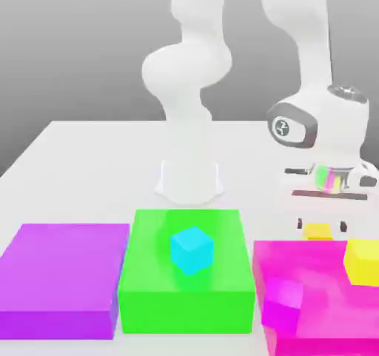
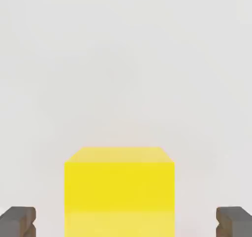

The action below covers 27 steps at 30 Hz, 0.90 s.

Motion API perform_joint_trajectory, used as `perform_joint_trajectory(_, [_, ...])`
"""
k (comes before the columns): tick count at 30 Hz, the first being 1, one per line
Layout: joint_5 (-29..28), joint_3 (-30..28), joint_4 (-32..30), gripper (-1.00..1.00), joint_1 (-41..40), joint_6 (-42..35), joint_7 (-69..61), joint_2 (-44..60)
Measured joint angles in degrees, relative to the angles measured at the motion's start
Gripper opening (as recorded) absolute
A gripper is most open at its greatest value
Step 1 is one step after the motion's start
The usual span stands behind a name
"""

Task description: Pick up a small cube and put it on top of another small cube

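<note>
Two dark fingertips stand wide apart in the hand view, one at each side, and the small golden yellow cube lies between them with a clear gap of bare table on both sides; nothing is clamped and neither finger touches it. In the exterior view the gripper hangs low over the white table at the right of the scene, pointing down, with the same cube just under it, right behind the far edge of the magenta block. On that magenta block sit a paler yellow cube near the right edge and a small magenta cube nearer the front. To the left lies a green block with a cyan cube on top, and further left a purple block. The arm's white base rises behind the green block
</note>
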Motion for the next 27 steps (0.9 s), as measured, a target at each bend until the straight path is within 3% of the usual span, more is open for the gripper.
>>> perform_joint_trajectory(7, [0.18,0.15,0.08,-1.00,-0.13,0.26,-0.18,0.44])
perform_joint_trajectory(14, [-1.98,-1.02,-2.21,-1.00,0.23,-10.39,1.34,-12.51])
perform_joint_trajectory(27, [-12.99,-16.82,3.97,-1.00,-18.76,-33.86,-8.81,-30.81])
